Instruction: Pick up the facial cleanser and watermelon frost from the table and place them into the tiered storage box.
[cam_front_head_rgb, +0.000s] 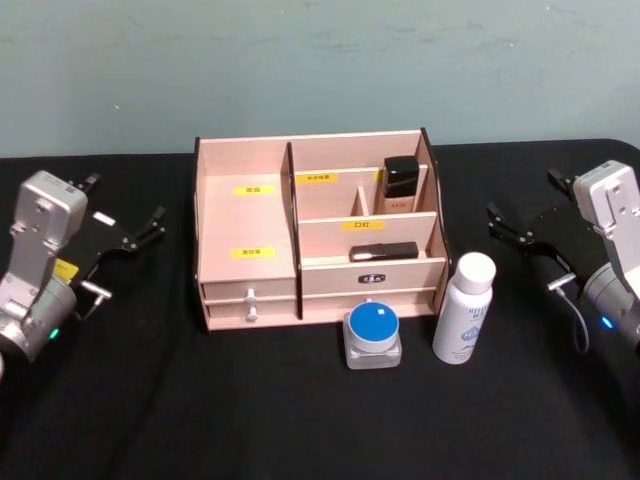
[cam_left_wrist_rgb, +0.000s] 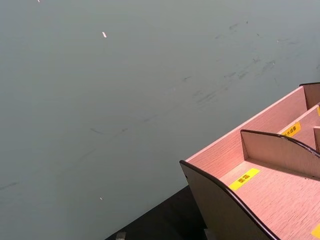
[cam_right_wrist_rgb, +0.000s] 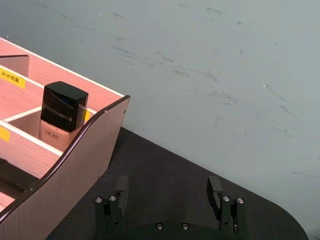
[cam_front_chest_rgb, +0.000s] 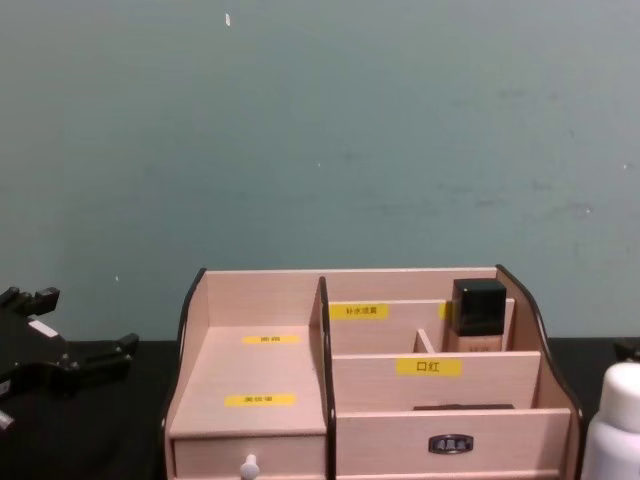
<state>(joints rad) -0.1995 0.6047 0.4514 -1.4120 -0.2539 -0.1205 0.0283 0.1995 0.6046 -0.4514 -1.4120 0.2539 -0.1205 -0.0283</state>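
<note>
The facial cleanser (cam_front_head_rgb: 463, 309), a white bottle with blue print, stands on the black table just right of the tiered storage box (cam_front_head_rgb: 247, 226). The watermelon frost (cam_front_head_rgb: 373, 335), a small grey case with a round blue top, sits in front of the box's right drawer. My left gripper (cam_front_head_rgb: 133, 236) hovers open to the left of the box, holding nothing. My right gripper (cam_front_head_rgb: 516, 230) is open and empty to the right of the box, behind the cleanser; its fingers (cam_right_wrist_rgb: 121, 192) stand wide apart. The chest view shows the cleanser (cam_front_chest_rgb: 614, 422) at the lower right.
Inside the box, a black-capped foundation bottle (cam_front_head_rgb: 401, 183) stands in the back right compartment and a dark flat item (cam_front_head_rgb: 384, 251) lies in the lower right tier. The wide left compartments (cam_front_head_rgb: 245, 262) hold nothing. A grey-green wall rises behind the table.
</note>
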